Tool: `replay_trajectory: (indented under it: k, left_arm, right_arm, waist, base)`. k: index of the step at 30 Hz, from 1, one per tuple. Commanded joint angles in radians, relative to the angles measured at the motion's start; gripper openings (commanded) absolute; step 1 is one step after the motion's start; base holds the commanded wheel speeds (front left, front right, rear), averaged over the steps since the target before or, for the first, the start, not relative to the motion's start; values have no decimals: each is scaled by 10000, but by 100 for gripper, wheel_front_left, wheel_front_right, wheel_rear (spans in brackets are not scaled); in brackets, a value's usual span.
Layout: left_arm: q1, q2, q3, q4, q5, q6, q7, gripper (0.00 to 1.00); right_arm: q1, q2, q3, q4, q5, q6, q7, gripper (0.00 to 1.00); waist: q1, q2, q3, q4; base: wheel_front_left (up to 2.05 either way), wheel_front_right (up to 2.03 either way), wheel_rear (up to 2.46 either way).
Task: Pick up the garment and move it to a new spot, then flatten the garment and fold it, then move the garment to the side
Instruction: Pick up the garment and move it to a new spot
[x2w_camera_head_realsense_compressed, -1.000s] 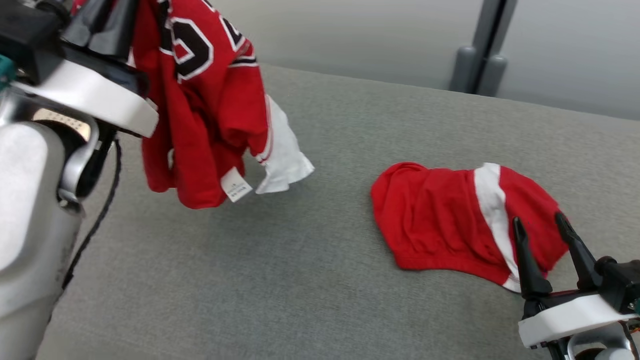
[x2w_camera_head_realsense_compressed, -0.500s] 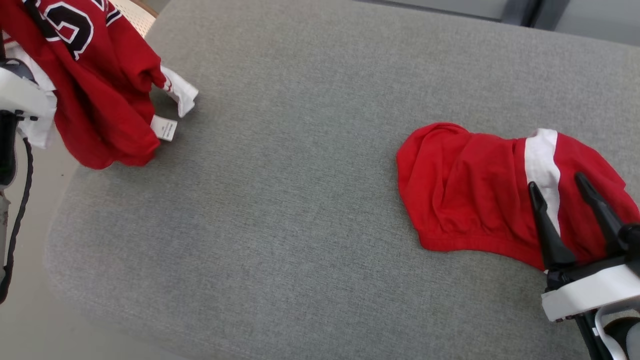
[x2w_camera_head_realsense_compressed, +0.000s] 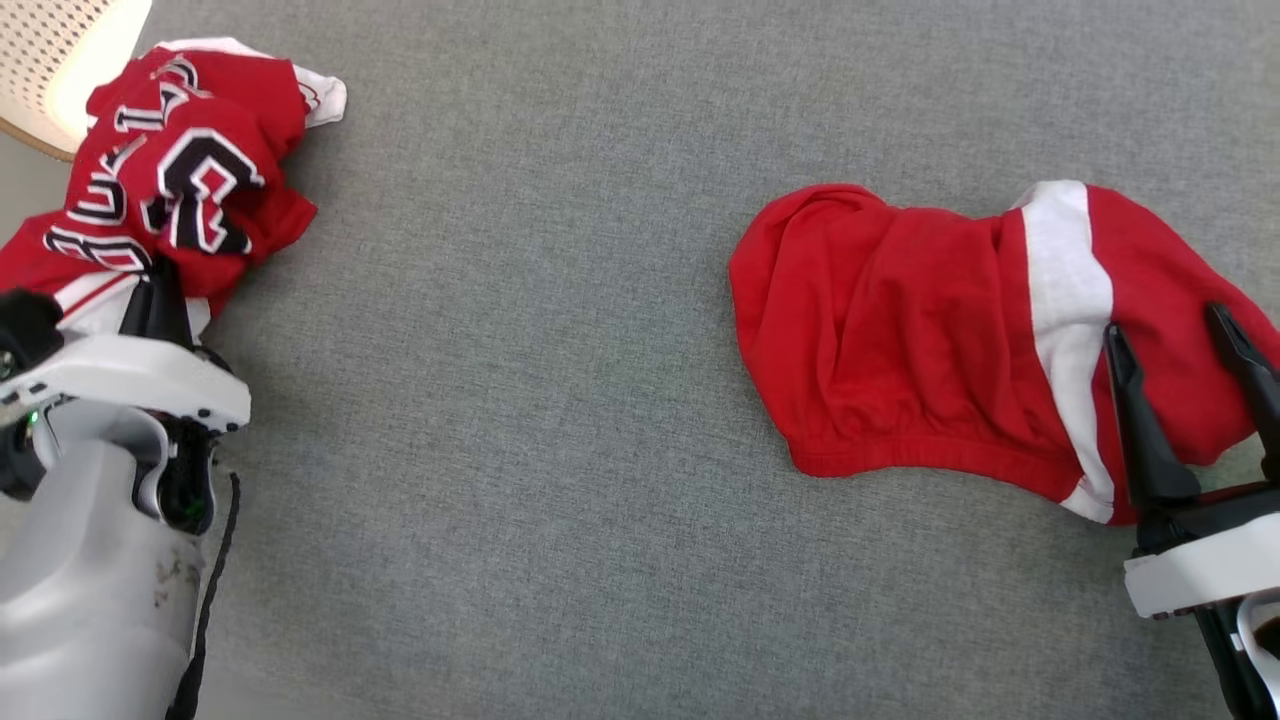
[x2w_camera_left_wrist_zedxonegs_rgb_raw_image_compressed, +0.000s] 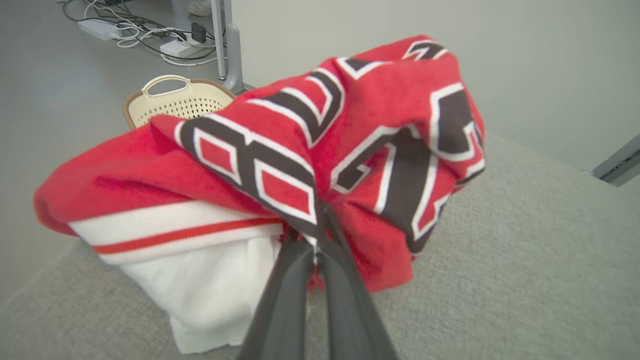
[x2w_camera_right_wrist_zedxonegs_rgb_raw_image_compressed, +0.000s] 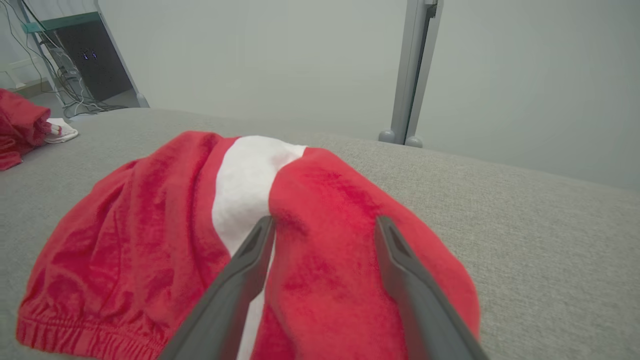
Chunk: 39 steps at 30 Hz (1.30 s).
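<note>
The garment, a red jersey (x2w_camera_head_realsense_compressed: 180, 190) with black-and-white lettering and white trim, is bunched up at the left edge of the grey padded surface (x2w_camera_head_realsense_compressed: 550, 400). My left gripper (x2w_camera_head_realsense_compressed: 160, 290) is shut on it. In the left wrist view the two fingers meet in a fold of the jersey (x2w_camera_left_wrist_zedxonegs_rgb_raw_image_compressed: 350, 150), and the left gripper (x2w_camera_left_wrist_zedxonegs_rgb_raw_image_compressed: 317, 235) pinches red cloth above a white part that reaches the surface. Red shorts (x2w_camera_head_realsense_compressed: 900, 320) with a white stripe lie crumpled at the right. My right gripper (x2w_camera_head_realsense_compressed: 1167, 325) hovers open over their right end, and in the right wrist view this gripper (x2w_camera_right_wrist_zedxonegs_rgb_raw_image_compressed: 324, 222) straddles a ridge of the shorts (x2w_camera_right_wrist_zedxonegs_rgb_raw_image_compressed: 150, 225).
A cream perforated laundry basket (x2w_camera_head_realsense_compressed: 50, 70) stands off the surface's far left corner, and its handle shows behind the jersey in the left wrist view. A grey post (x2w_camera_right_wrist_zedxonegs_rgb_raw_image_compressed: 415, 75) rises behind the surface. Cables and power strips (x2w_camera_left_wrist_zedxonegs_rgb_raw_image_compressed: 150, 30) lie on the floor.
The head camera has tilted down. My left gripper has brought the hanging jersey down low at the surface's left edge, where it now sits bunched. The right gripper stays open over the shorts.
</note>
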Motion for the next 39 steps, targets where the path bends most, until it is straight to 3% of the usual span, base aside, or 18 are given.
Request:
replay_trajectory:
  k: [1, 2, 3, 10, 14, 19, 24, 31, 39]
  left_arm:
    - [72, 79, 180, -36, -42, -42, -38, 0]
    - [244, 72, 355, -124, 3, -46, -39, 69]
    - [466, 31, 533, -294, 94, -53, -41, 100]
    - [2826, -209, 2445, -2896, 1563, 351, -33, 100]
    - [4778, -842, 3222, -5443, 3054, 556, -32, 100]
    - [6212, -1471, 2951, -7564, 4161, 631, -31, 100]
    - [7123, -1673, 2273, -8915, 4825, 754, 6, 100]
    - [7844, -1772, 1493, -9943, 5153, 866, 762, 100]
    - [8672, -1724, 1402, -10241, 5185, 1060, 1302, 100]
  right_arm:
    - [-176, 9, -1, -41, 28, -3, -59, 100]
    - [-186, 38, 31, 3, 27, -3, -97, 100]
    - [-177, 69, 52, 45, 26, -3, -147, 100]
    - [-106, 532, 251, 636, 47, -3, -580, 100]
    - [135, 866, 285, 1061, 27, -3, -859, 100]
    - [371, 1053, 334, 1379, -8, -3, -985, 100]
    - [510, 1197, 402, 1581, -51, -3, -1075, 100]
    - [650, 1243, 748, 1923, -48, -5, -1191, 100]
    - [670, 1190, 1269, 2221, 50, -5, -1275, 100]
  waist:
    - [0, 0, -72, -43]
    - [0, 0, -156, -81]
    - [0, 0, -251, -121]
    - [0, 0, -1386, -564]
    - [0, 0, -2212, -869]
    - [0, 0, -2861, -1188]
    - [0, 0, -3303, -1695]
    - [0, 0, -3812, -2756]
    - [0, 0, -4348, -3623]
  base:
    - [0, 0, 0]
    - [0, 0, 0]
    - [0, 0, 0]
    - [0, 0, 0]
    - [0, 0, 0]
    - [0, 0, 0]
    - [0, 0, 0]
    - [0, 0, 0]
    - [0, 0, 0]
